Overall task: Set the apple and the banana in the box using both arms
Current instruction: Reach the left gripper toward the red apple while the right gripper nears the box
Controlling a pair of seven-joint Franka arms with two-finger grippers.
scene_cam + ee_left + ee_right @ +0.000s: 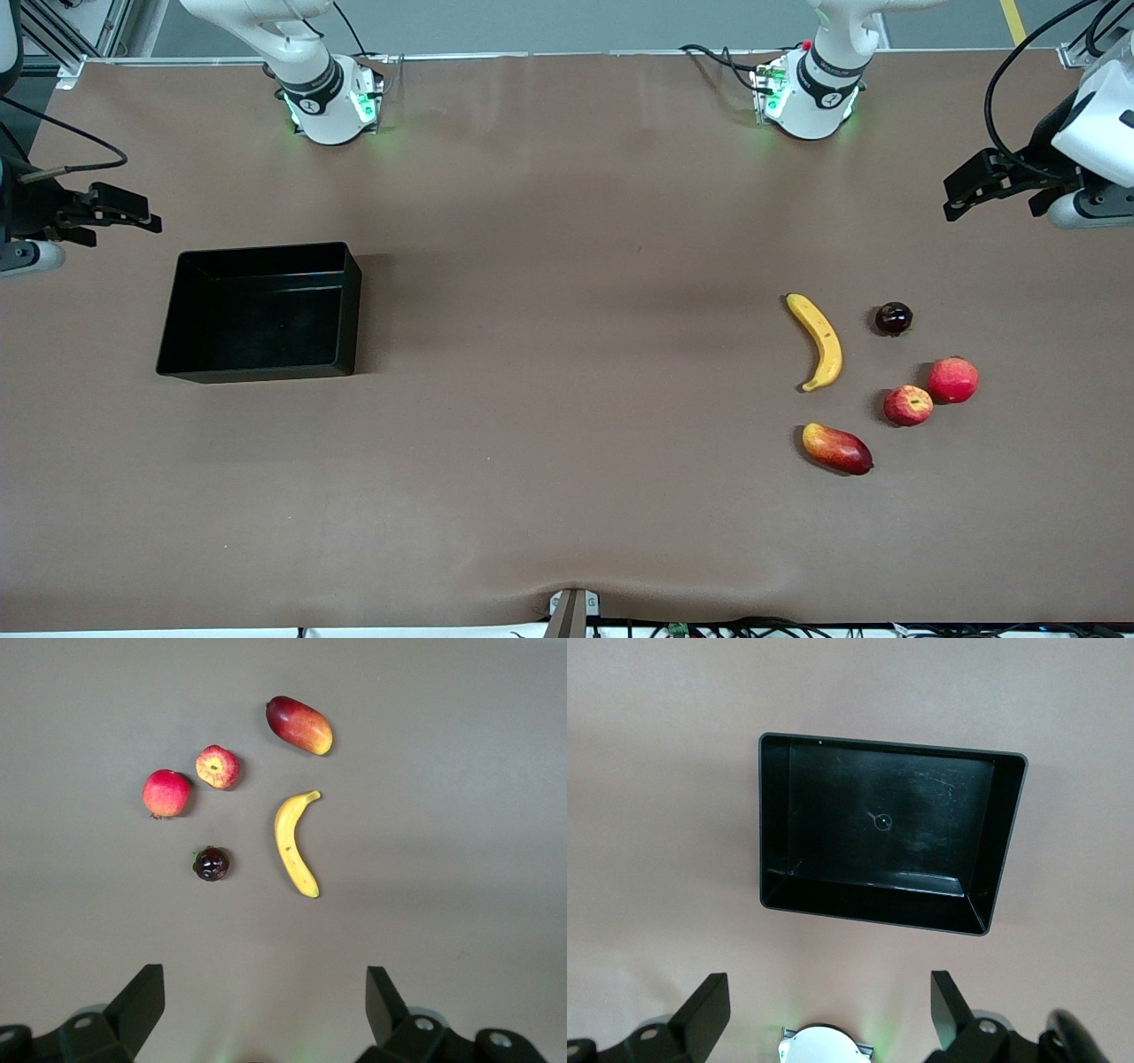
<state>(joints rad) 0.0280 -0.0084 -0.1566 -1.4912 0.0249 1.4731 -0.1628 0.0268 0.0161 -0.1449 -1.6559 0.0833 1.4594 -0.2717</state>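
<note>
The banana and the small streaked apple lie on the brown table toward the left arm's end. The apple is nearer the front camera than the banana. The black box stands empty toward the right arm's end. My left gripper hangs open, high over the table's edge at the left arm's end, holding nothing. My right gripper hangs open and empty over the table's edge at the right arm's end.
Beside the apple sits a larger pinkish-red fruit. A red-yellow mango lies nearest the front camera, and a small dark fruit sits next to the banana. Both arm bases stand along the table's back edge.
</note>
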